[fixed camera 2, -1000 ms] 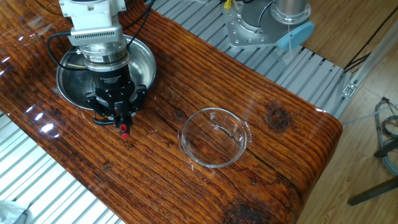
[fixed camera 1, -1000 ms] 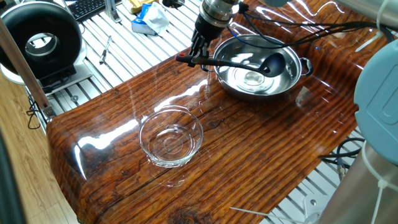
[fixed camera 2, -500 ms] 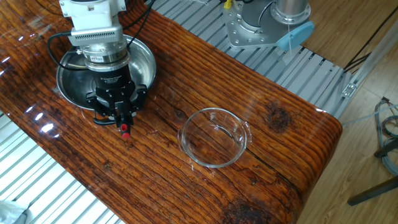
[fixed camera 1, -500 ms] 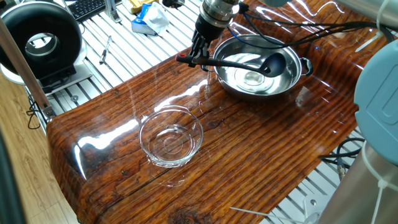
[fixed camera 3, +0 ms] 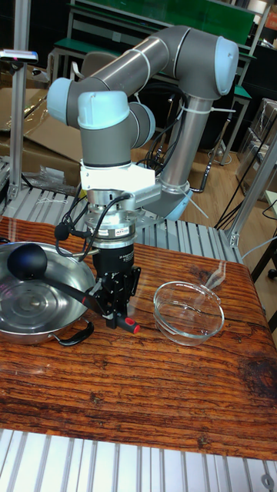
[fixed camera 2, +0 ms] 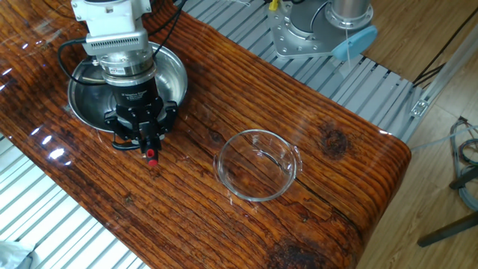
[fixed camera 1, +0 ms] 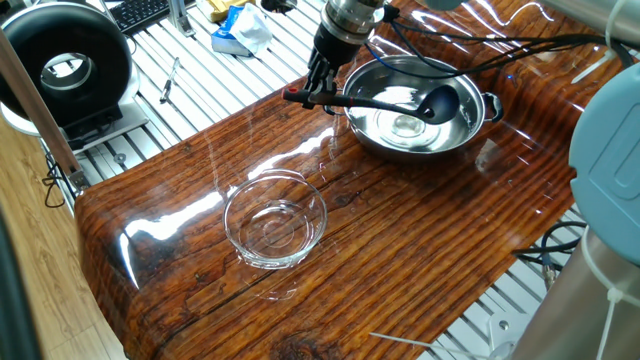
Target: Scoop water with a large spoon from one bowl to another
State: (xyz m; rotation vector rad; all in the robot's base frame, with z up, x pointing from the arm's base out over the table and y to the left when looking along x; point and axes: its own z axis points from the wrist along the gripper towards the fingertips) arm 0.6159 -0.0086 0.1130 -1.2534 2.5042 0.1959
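Two bowls sit on the wooden table [fixed camera 1: 420,240]: the steel bowl [fixed camera 1: 372,125] at one end and the glass bowl [fixed camera 1: 275,221] well apart from it. We see the gripper [fixed camera 1: 318,92] clamped on the red-tipped end of the black ladle [fixed camera 1: 438,102], whose handle crosses the steel rim and whose scoop hangs over the shiny water [fixed camera 1: 405,125]. Beyond the table edge lie a black round fan [fixed camera 1: 68,62], a keyboard [fixed camera 1: 138,12] and a blue-white bag [fixed camera 1: 240,30]; cables [fixed camera 1: 470,52] trail behind the bowl.
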